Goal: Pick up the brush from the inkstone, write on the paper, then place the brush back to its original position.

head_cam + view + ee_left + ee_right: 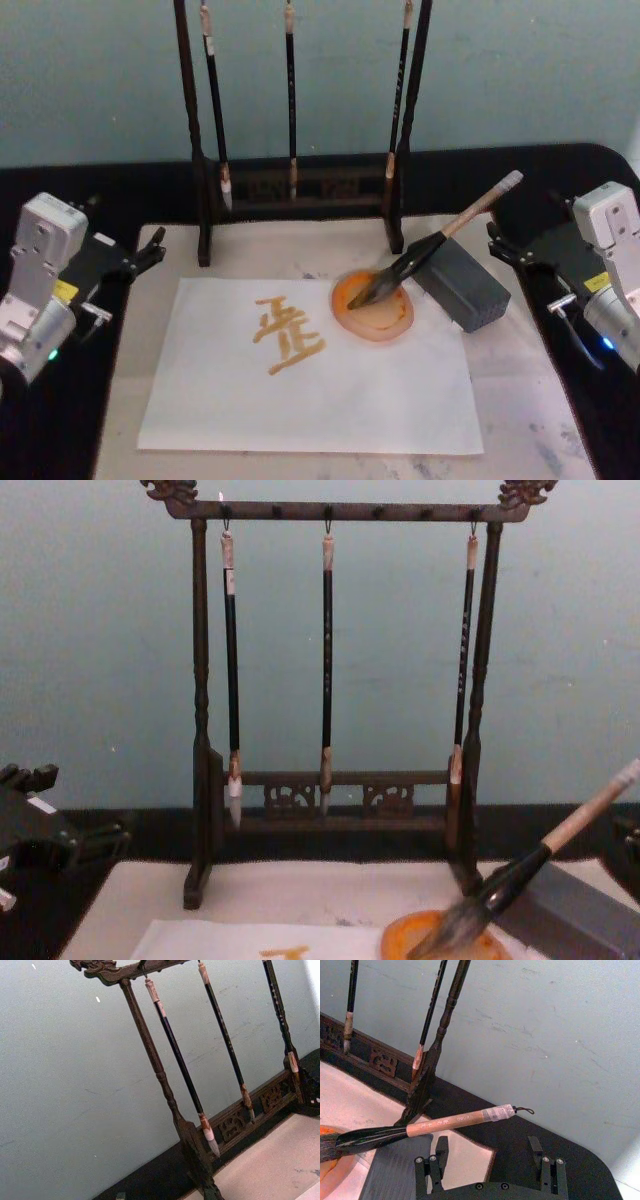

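Note:
The brush (430, 245) lies slanted, its dark tuft in the round orange inkstone (395, 322) and its handle propped on a grey block (465, 285). The pale handle end points to the back right. The white paper (350, 390) lies in front of the inkstone and bears an orange character (285, 335). My right gripper (503, 245) hovers open just right of the block, and in the right wrist view the brush (445, 1124) lies beyond the right gripper (487, 1142), untouched. My left gripper (148, 255) hovers open at the mat's left edge, far from the brush.
A dark wooden rack (300, 185) with three thin hanging brushes (291, 100) stands at the back of the cream mat (520, 400). The table around the mat is black, and a pale blue wall (100, 630) rises behind the rack.

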Controlling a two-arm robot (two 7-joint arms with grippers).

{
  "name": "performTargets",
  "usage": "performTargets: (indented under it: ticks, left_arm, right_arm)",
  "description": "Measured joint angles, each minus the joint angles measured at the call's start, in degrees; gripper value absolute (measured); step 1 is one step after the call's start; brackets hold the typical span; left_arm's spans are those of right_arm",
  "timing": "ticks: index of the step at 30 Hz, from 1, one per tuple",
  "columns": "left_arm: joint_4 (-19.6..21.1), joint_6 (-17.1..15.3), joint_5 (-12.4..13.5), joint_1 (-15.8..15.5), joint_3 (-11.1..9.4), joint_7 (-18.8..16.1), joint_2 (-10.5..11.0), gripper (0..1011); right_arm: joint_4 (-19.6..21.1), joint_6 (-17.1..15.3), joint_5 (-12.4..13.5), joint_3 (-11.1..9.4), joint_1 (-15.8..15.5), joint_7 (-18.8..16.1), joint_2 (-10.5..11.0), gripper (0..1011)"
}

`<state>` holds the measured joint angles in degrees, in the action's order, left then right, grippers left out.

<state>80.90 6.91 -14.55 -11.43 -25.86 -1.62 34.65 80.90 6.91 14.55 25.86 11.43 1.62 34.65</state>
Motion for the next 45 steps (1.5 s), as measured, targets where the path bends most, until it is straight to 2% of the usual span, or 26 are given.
performTargets:
  ticks: [45]
  left_arm:
    - [0.0, 0.0, 0.0, 0.0, 0.0, 0.0, 0.0, 1010]
  right_arm:
    - [0.0, 0.0, 0.0, 0.0, 0.0, 0.0, 0.0, 1000]
